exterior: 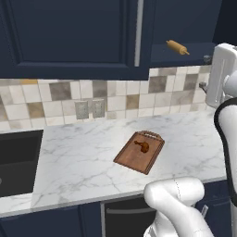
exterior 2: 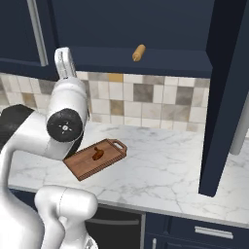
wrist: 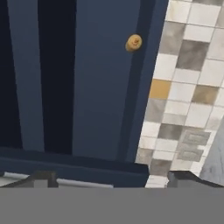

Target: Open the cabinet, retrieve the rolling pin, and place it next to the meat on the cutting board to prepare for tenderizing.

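Observation:
The cabinet (exterior: 69,32) is a navy wall unit whose right door (exterior 2: 227,97) stands swung out, while the left door stays shut. On the open shelf lies the tan rolling pin (exterior: 178,47) (exterior 2: 139,52), which appears end-on in the hand view (wrist: 134,42). Down on the marble counter rests the reddish-brown cutting board (exterior: 127,157) (exterior 2: 82,168), with the small meat (exterior: 142,146) (exterior 2: 97,155) on it. My gripper (wrist: 114,178) is open and empty. It is raised in front of the cabinet's lower edge and looks up at the pin, well short of it.
The open door hangs out over the right part of the counter (exterior 2: 160,165). A dark sink (exterior: 14,157) lies at the left. Two wall outlets (exterior: 90,109) sit on the tiled backsplash. My white arm (exterior 2: 68,116) rises left of the board.

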